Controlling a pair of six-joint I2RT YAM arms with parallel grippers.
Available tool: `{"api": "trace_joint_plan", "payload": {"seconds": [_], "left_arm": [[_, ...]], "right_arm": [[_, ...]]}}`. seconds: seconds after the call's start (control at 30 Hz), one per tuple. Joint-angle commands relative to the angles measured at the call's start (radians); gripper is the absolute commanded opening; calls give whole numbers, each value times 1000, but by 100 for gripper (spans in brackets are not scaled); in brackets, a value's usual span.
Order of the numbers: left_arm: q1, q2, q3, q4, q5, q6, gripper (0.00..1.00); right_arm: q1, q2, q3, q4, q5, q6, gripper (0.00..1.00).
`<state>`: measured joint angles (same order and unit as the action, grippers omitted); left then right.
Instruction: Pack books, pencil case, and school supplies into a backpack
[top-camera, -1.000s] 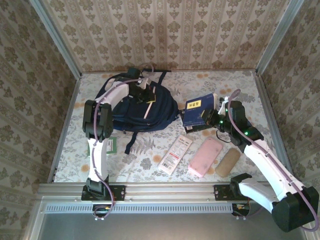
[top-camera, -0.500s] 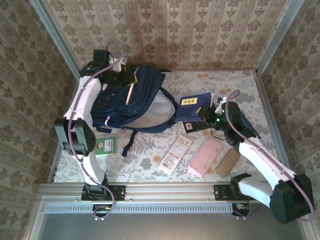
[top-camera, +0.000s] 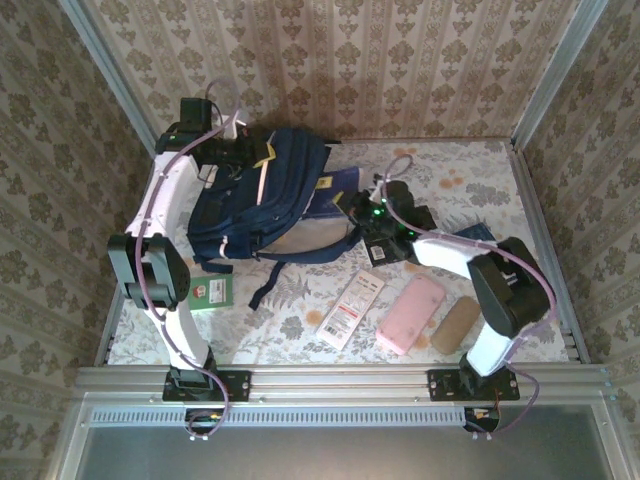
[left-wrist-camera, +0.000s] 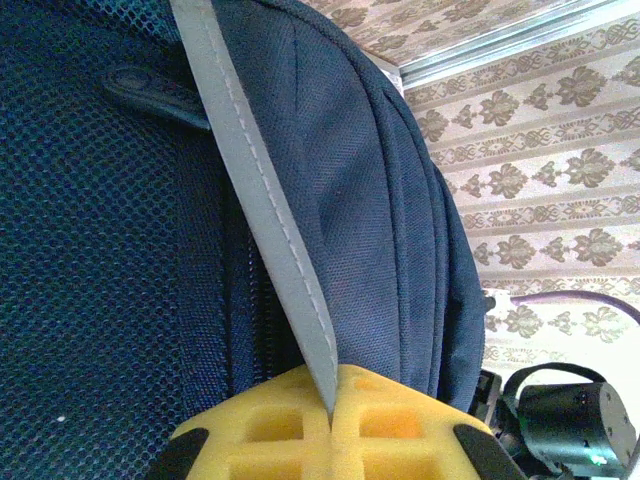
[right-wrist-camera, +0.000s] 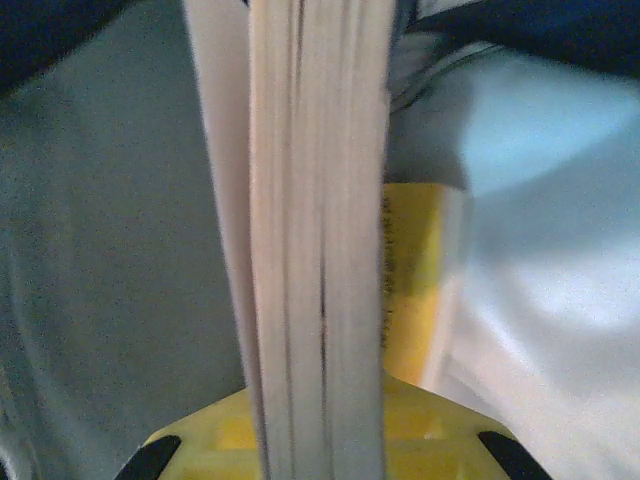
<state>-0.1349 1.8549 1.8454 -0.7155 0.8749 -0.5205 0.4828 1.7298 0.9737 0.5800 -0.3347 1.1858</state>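
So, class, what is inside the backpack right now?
Pale lining, the navy book held partly in by the right gripper, something yellow beside it. The backpack's fabric covers anything deeper.

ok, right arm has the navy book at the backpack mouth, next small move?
Probably ease the right gripper a little deeper into the backpack: the navy book it clamps is only partly inside the grey lining, and the left gripper lifts the backpack by its pale stripe.
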Motion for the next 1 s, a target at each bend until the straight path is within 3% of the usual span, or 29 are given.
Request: {"api": "trace_joint_plan", "payload": {"seconds": [0.0,0.1,0.2,0.23,0.3,0.43,0.5,0.67,0.97], "left_arm": [[4,-42,17,107,93,-31,0],[5,-46,12,123,100,-45,0],[13,-52,12,147,105,-68,0],[18,-54,11,153,107,-77,0],[30,-54,10,172,112,-103,0],[43,-60,0,233,127,-165,0],[47,-59,6,232,131,-170,0],[61,-63,-8,235,130,-170,0],[72,-65,-46,247,111,-172,0]], "right_arm": [[79,104,168,36,32,22,0],[144,233,310,-45,78,14,0],[191,350,456,-177,176,-2,8],[200,384,499,-211,205,-2,17],[209,467,600,-262,217,5,54],[208,510,658,-311,228,-20,83],[202,489,631,-305,243,-43,88],[177,418,554,-282,216,-81,89],[154,274,520,-606,272,-257,89]]}}
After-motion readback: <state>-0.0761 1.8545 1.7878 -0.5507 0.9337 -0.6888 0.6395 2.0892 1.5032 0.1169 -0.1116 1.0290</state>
